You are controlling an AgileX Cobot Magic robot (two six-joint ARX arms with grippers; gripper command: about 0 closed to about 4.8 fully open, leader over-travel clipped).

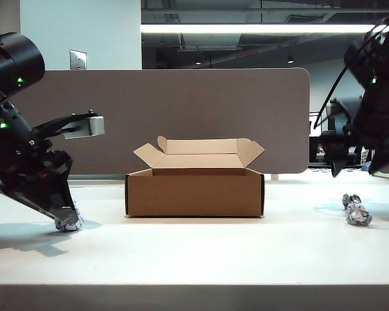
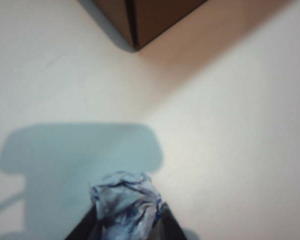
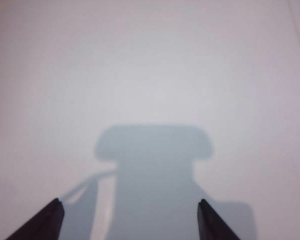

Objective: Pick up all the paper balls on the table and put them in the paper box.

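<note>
Left of the paper box (image 1: 194,192), left gripper (image 2: 124,225) clasps a half-hidden paper ball (image 2: 126,205); right gripper (image 3: 130,212) hangs spread.

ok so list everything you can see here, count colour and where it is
paper balls: 2, white with blue-black print; one on the table left of the box between the left fingers, one lying free on the right
paper box: 1, brown cardboard, flaps open, table centre
table: 1, white
partition panel: 1, grey, behind the box
wall outlet: 1, pale, back wall upper left
ceiling light: 1, white strip, top
left gripper: black, down at the table, fingers around the left ball
right gripper: black, fingers wide apart above bare table
</note>
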